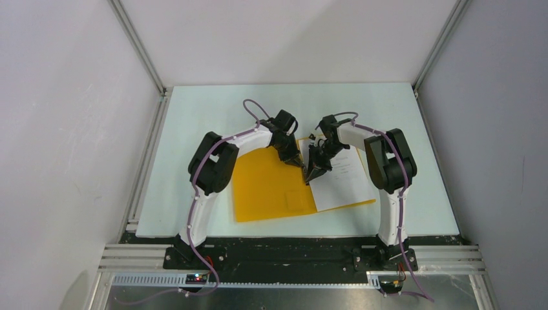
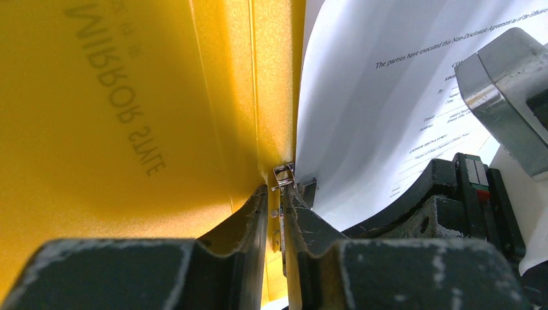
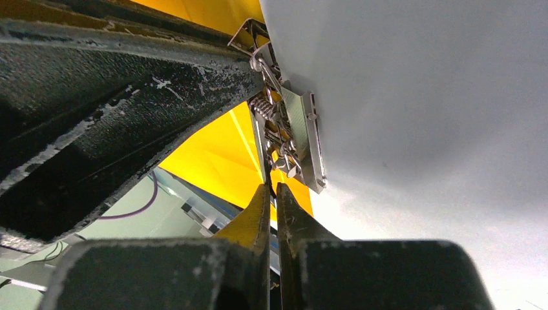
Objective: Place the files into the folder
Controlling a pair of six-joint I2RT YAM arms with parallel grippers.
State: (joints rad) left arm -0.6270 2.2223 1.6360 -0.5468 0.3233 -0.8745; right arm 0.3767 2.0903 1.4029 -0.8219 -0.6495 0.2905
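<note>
Top view: the folder (image 1: 268, 187) lies open on the table (image 1: 194, 129), the files (image 1: 342, 177) on its right half; the left gripper (image 1: 296, 160) and right gripper (image 1: 315, 173) meet at its spine. Left wrist: the left gripper pinches the metal clip (image 2: 282, 175); printed paper lies right. Right wrist: the right gripper's jaws are closed just beneath that clip.

Bright, even overhead light, soft shadows; backlit glow through the folder (image 2: 116, 129), close foreground blurred.
</note>
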